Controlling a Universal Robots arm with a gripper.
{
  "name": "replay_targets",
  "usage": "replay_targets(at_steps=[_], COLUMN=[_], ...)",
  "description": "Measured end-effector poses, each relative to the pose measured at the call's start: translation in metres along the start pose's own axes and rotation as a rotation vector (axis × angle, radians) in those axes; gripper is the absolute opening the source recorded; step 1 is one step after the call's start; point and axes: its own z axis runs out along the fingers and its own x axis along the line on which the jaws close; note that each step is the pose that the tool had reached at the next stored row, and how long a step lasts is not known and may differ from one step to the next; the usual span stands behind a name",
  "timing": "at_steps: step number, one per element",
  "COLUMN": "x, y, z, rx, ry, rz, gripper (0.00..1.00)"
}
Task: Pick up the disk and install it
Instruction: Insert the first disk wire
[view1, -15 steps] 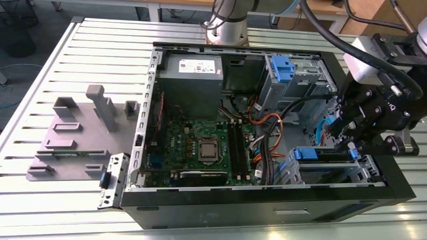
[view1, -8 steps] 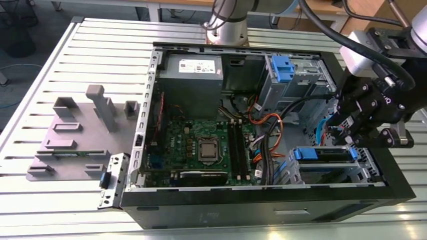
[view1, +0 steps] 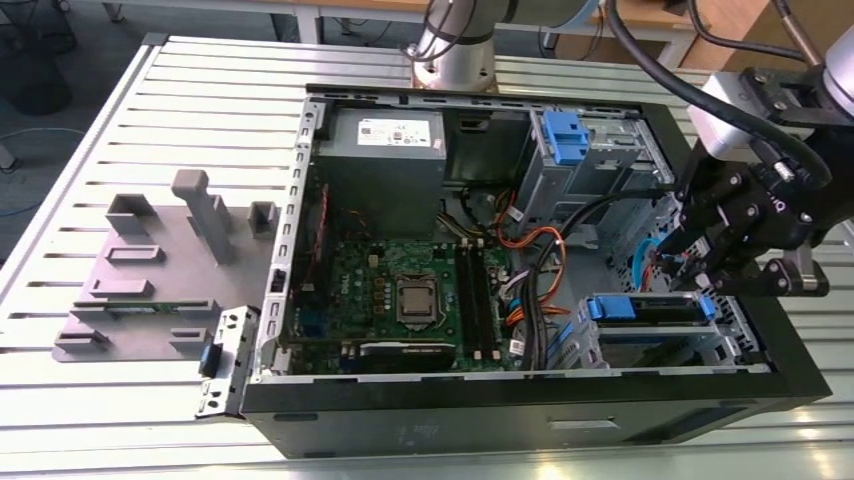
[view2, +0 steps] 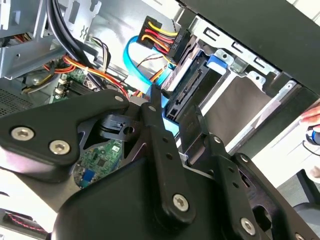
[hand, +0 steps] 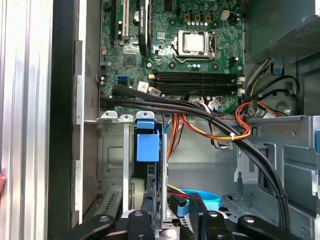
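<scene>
In the exterior view, the disk (view1: 646, 308) stands on edge in the computer case's (view1: 534, 410) drive bay (view1: 667, 348), long axis nine-to-three, at seven o'clock from the claw (view1: 694, 270); we cannot tell its grip.

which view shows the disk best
Second wrist view: the disk is close, with its end and blue bracket plain. Exterior view: disk small, seen from above. First wrist view: disk edge-on.

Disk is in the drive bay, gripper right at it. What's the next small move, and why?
Probably one short, slow push along the bay, then recheck. In the first wrist view the disk stands edge-on inside the metal bay cage with the gripper at its near end; whether it is fully seated cannot be told.
</scene>
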Motion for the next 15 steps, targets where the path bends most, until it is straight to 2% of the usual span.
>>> replay_targets(at_steps=[7,15], x=[0.0004,0.0004], y=[-0.0003,-0.0004], z=[0.0054,0.0063], rx=[0.0002,0.0002], ry=[0.0008,0.001], rz=[0.003,0.003], gripper=[0.42,0.42])
